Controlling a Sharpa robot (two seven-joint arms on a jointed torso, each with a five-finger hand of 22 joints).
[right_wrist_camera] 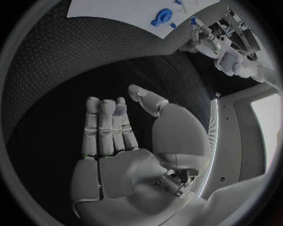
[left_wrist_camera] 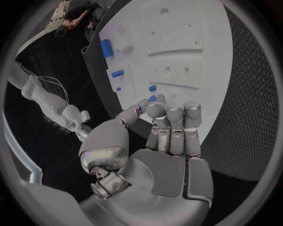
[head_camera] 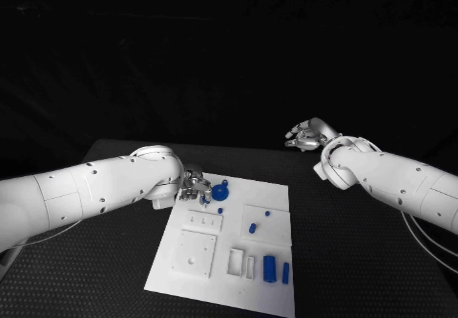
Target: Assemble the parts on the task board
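The white task board lies in the middle of the black table. My left hand hovers at its far left corner, fingers curled in, thumb and a finger pinching a small blue part. Right beside that hand a round blue part sits on the board. Small blue parts lie mid-board, and two blue cylinders lie near the front edge. My right hand is raised beyond the table's far edge, away from the board, fingers apart and holding nothing; its palm faces the table.
Raised white blocks and recessed slots cover the board's near left half. Bare black table lies to the right of the board and beyond its far edge. The board and my left hand also appear in the right wrist view.
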